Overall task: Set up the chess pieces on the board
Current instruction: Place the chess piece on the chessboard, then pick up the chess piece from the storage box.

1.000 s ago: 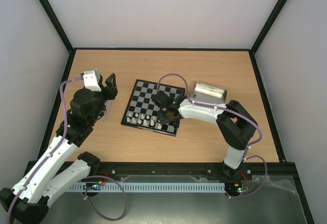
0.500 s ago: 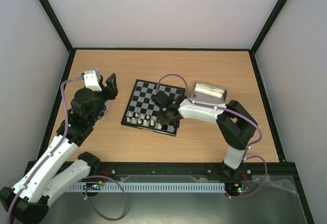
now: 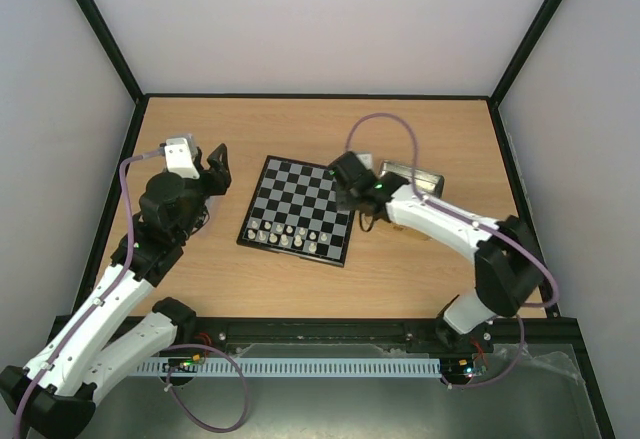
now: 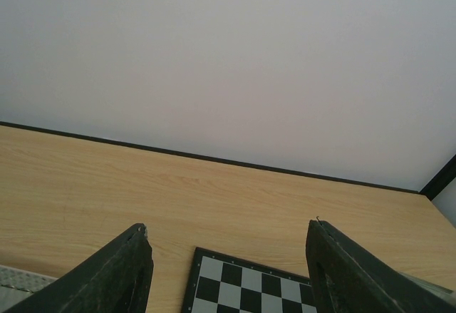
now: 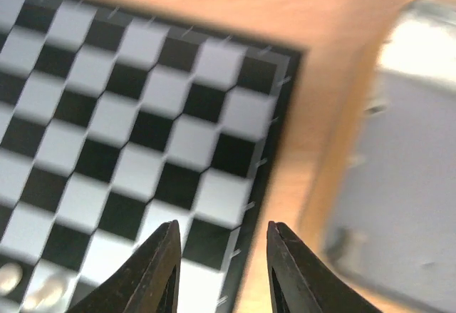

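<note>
The board lies mid-table, black and pale grey checks. Several cream-white chess pieces stand along its near edge; no black pieces show. My right gripper hovers above the board's right edge, open and empty; its wrist view shows the board under the fingertips and blurred white pieces at lower left. My left gripper is open and empty, raised left of the board; its wrist view shows the board's far corner between the fingers.
A silvery metal tin stands right of the board, blurred in the right wrist view. A speckled grey edge shows at the left wrist view's lower left. Black-framed walls enclose the wooden table.
My right gripper has lifted from the board's near right squares and swung back and right toward the tin. The left arm has not moved.
</note>
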Robot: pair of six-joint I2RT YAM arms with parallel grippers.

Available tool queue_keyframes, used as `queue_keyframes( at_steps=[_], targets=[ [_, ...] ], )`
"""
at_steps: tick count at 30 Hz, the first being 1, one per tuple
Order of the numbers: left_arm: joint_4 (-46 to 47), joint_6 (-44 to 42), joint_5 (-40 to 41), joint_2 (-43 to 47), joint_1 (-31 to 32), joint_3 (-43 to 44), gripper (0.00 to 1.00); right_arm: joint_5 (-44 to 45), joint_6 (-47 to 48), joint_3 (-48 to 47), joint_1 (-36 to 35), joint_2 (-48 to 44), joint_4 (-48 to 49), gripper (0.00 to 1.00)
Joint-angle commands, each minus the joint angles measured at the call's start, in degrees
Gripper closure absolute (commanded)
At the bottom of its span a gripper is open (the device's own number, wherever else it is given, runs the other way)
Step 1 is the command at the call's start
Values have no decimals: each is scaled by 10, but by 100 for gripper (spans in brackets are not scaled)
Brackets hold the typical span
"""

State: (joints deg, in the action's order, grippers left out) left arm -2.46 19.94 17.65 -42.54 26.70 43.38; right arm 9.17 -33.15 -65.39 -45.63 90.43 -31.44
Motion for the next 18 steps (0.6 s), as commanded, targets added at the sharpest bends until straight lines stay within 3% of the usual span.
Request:
queue_keyframes(
  at_steps=[1,11,18],
  targets=[
    [10,-3,3,-2,-3,-3,39,55,-47,45,80,-54,36,67],
    [8,-4,1,-7,-4,-1,39,-61,-58,92,228,-19,123,66],
    [10,-3,-7,-10,-5,-1,39,-142,-43,78,267,55,168,63]
  ],
)
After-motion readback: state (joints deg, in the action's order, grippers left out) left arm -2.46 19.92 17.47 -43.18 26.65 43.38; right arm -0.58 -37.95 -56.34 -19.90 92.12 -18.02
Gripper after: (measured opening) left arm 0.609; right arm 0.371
